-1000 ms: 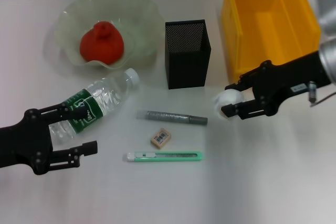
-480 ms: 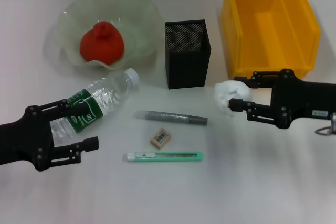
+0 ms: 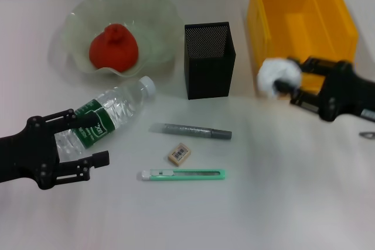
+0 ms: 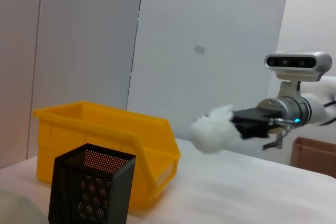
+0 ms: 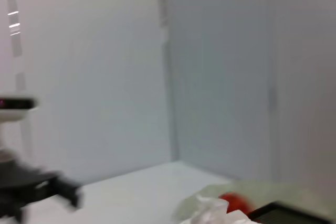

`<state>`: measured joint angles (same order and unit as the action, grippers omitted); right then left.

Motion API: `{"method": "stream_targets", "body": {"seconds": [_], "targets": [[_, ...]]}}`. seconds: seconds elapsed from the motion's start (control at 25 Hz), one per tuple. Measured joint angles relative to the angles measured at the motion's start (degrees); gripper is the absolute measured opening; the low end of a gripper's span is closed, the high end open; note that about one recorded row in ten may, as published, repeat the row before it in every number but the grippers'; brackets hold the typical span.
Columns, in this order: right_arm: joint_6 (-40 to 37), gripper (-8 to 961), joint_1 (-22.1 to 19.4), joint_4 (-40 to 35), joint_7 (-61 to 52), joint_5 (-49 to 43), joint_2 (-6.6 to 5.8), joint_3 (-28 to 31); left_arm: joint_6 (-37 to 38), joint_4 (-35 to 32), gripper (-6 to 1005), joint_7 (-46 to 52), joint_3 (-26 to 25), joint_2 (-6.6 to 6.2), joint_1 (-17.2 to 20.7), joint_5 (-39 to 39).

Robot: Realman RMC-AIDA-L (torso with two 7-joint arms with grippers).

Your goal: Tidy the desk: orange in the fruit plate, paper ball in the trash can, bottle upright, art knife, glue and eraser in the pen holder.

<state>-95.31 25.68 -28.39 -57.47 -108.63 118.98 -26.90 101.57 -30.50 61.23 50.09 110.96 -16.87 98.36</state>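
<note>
Pinching the crumpled white paper ball [image 3: 272, 76] between its fingers, the black right gripper [image 3: 288, 81] holds it lifted off the white counter [image 3: 263, 203], just at the near wall of the yellow plastic bin [image 3: 304, 21] that looks to serve as the trash can. Such a ball is very light and soft, so a gentle squeeze across its middle should hold it, though it crushes easily and could catch on a finger at release. The black left gripper [image 3: 79, 144] hovers open above the base end of the clear plastic water bottle with a green label [image 3: 108, 115], which lies on its side. That bottle appears smooth and round, likely to roll or slip; gripping across the labelled body seems safest.
</note>
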Motion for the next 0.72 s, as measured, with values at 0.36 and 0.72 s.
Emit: {"method": "stream_targets", "body": {"seconds": [0.36, 0.72], "targets": [[6.0, 578, 1.1, 4.0, 3.7, 0.0, 0.21, 16.8, -0.2, 0.0, 784, -0.2, -0.1, -0.04, 0.0, 0.0], [12.8, 599, 3.2, 5.9, 4.8, 5.1, 0.23, 17.2, 0.0, 0.0, 784, -0.4, -0.8, 0.19, 0.2, 0.0]]}}
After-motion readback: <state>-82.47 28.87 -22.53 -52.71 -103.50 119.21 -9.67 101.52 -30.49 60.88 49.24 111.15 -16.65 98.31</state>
